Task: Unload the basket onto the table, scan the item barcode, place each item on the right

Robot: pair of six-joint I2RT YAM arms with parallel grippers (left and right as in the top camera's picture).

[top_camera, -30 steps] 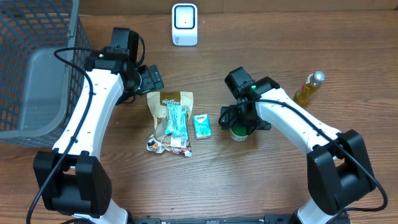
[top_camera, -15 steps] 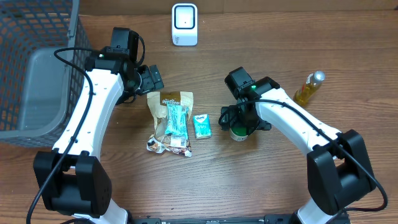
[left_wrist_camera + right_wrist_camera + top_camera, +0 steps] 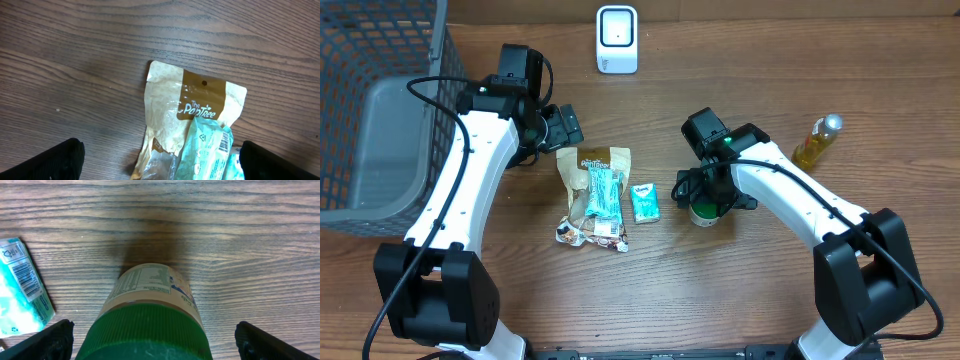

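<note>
Wood-grain table (image 3: pixel 740 300); wire basket (image 3: pixel 380 50) left, scanner (image 3: pixel 617 40) top ctr.

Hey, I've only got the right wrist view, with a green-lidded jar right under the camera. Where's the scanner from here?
Observer: The white scanner stands at the far edge of the table, beyond the jar and over toward the left arm's side.
Operator: Is the left end effector holding anything?
Observer: No. The left end effector is open and empty, hovering by the top of a brown snack pouch.
Operator: Anything on my other side?
Observer: A yellow bottle sits out to the right, well apart from the jar.
</note>
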